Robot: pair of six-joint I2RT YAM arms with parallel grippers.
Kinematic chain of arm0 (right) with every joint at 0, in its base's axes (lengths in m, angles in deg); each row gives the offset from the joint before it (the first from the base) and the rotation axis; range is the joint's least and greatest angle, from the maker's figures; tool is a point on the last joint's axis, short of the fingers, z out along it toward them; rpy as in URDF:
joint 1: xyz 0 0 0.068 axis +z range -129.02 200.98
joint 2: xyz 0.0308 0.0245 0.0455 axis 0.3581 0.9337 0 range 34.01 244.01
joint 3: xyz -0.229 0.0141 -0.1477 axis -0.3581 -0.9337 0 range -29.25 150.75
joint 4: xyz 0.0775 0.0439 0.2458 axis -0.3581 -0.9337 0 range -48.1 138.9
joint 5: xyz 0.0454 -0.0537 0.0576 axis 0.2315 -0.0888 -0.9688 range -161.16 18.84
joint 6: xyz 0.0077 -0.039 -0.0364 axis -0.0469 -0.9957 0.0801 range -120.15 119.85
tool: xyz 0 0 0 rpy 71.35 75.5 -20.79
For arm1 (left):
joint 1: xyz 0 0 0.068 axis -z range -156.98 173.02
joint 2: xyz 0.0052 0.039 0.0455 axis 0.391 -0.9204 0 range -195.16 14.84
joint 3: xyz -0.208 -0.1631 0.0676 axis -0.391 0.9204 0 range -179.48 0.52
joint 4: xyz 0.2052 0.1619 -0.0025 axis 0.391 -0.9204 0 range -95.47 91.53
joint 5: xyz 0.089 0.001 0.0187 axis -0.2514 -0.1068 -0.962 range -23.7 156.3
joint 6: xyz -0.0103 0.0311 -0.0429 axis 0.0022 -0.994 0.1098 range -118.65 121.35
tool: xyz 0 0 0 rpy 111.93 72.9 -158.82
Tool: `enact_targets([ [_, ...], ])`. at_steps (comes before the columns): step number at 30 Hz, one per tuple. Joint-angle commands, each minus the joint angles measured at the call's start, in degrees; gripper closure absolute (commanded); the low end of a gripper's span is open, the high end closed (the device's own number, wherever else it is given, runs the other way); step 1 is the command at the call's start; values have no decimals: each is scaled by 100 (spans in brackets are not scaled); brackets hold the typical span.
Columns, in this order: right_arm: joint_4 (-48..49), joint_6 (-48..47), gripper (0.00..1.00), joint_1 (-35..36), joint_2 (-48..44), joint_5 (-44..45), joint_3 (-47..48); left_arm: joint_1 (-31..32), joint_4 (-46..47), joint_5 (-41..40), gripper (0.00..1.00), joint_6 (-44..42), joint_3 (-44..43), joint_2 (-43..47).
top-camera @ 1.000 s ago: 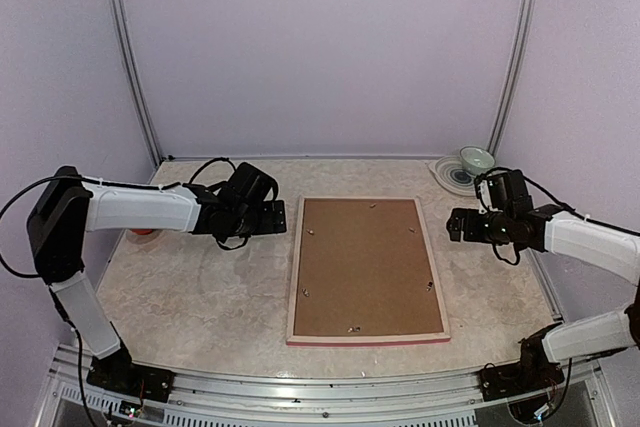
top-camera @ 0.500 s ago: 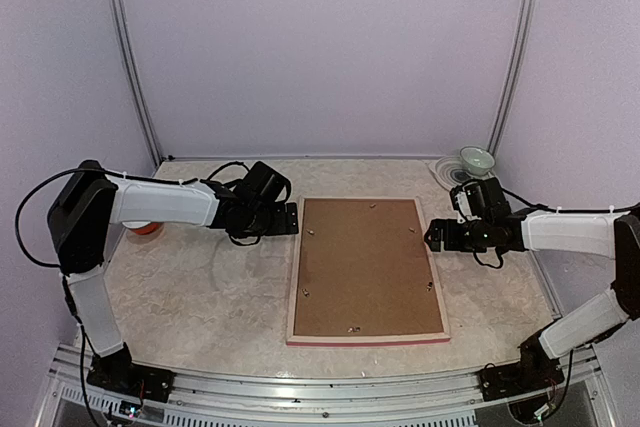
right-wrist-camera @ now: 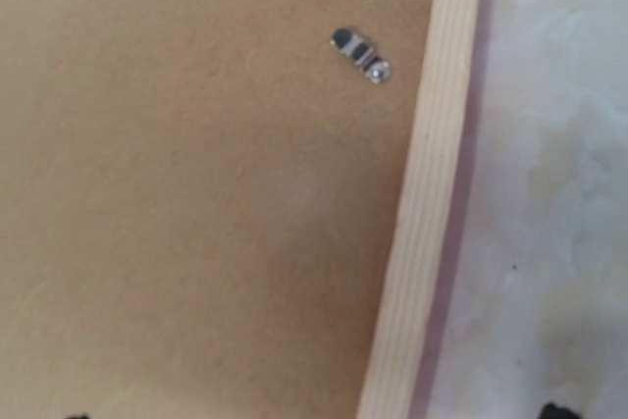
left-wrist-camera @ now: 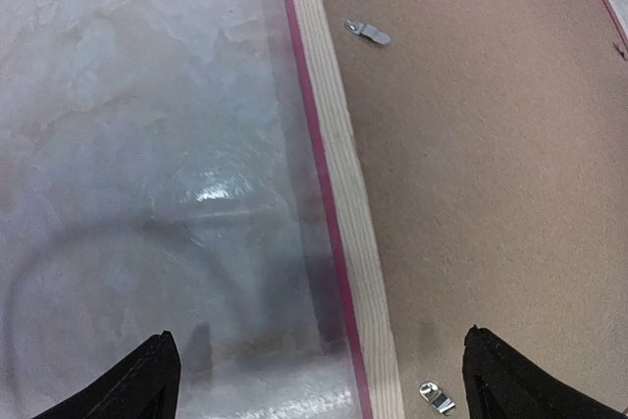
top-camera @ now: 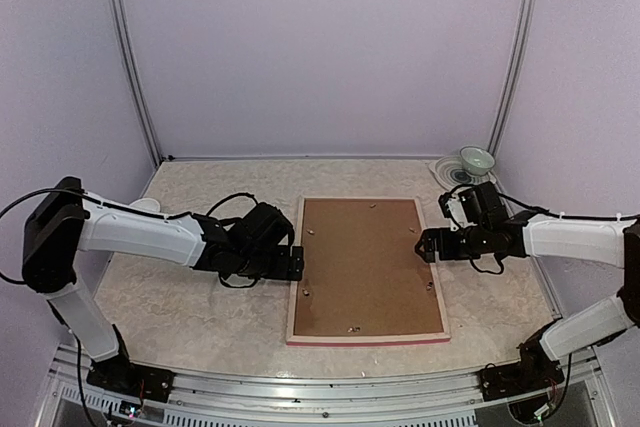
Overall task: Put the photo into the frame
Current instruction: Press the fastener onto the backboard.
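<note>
The frame lies face down mid-table, pale wood back up, with a pink edge at the front. A brown backing board fills it, with small metal tabs round its edge. The photo is hidden. My left gripper is open at the frame's left rail; in the left wrist view its fingers straddle the rail. My right gripper is open at the right rail, low over the board beside a tab. Neither holds anything.
A pale green bowl sits on a plate at the back right corner, just behind the right arm. Purple walls close in the table on three sides.
Both arms have swung inward. The left gripper moved right and nearer to the frame's left rail. The right gripper moved left to the right rail. Both stayed open.
</note>
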Motion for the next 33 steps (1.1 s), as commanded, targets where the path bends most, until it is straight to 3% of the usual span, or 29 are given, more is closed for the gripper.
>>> enact_targets([
  [1, -295, -101, 1, 51, -340, -104, -176, 294, 351, 406, 1, 257, 375, 241],
  [22, -73, -226, 1, 52, -429, -143, -390, 567, 386, 878, 24, 708, 611, 88],
  [33, -10, -244, 1, 49, -433, -184, -403, 584, 334, 780, 25, 714, 521, -173],
])
